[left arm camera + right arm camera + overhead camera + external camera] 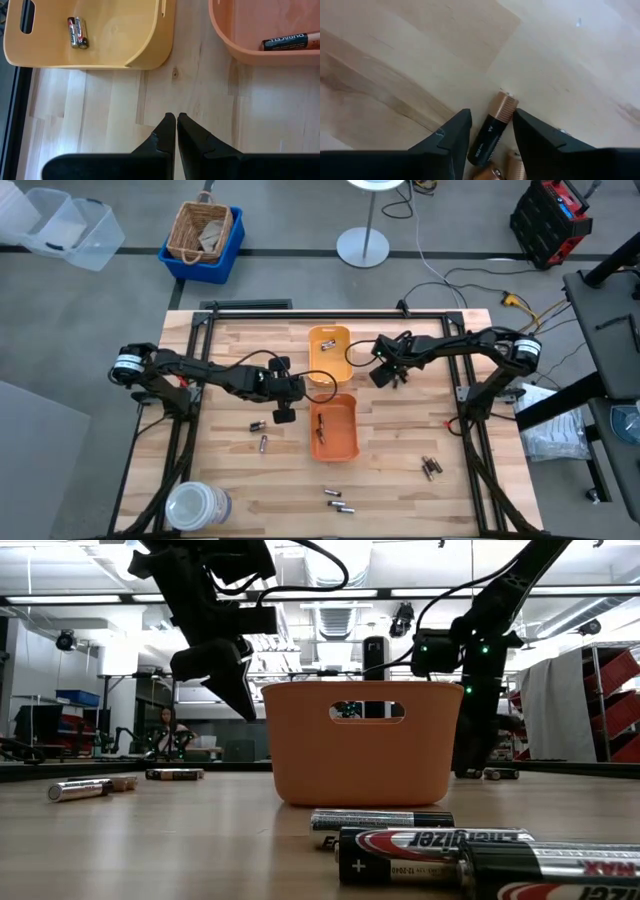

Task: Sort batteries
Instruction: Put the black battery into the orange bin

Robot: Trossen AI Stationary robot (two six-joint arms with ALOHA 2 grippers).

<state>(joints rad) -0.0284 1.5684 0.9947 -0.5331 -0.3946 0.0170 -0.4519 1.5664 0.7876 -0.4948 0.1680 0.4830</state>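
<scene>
Two trays lie mid-table: a yellow-orange tray [329, 350] holding two batteries [77, 32], and nearer, an orange tray [335, 430] holding two batteries [285, 41]. Loose batteries lie on the wood at the left [260, 434], front [338, 500] and right [430, 468]. My left gripper [283, 405] hangs shut and empty above the wood, just left of the orange tray [176, 120]. My right gripper [388, 370] is right of the yellow-orange tray, with a copper-topped battery [492, 132] between its fingers. My right gripper has the copper-topped battery between the two open fingers, not yet pinched. The battery lies along the fingers, its copper end [505, 105] sticking out past the tips. More copper ends [492, 173] show farther back between the fingers. It is not clear of the table.
A white round container [196, 506] stands at the near left corner. Black frame rails [330, 310] border the table's far edge and sides. Loose batteries lie on the wood between the trays and the right rail [420, 420]. Off the table stand a blue bin with a basket [203, 235] and a lamp base [362, 247].
</scene>
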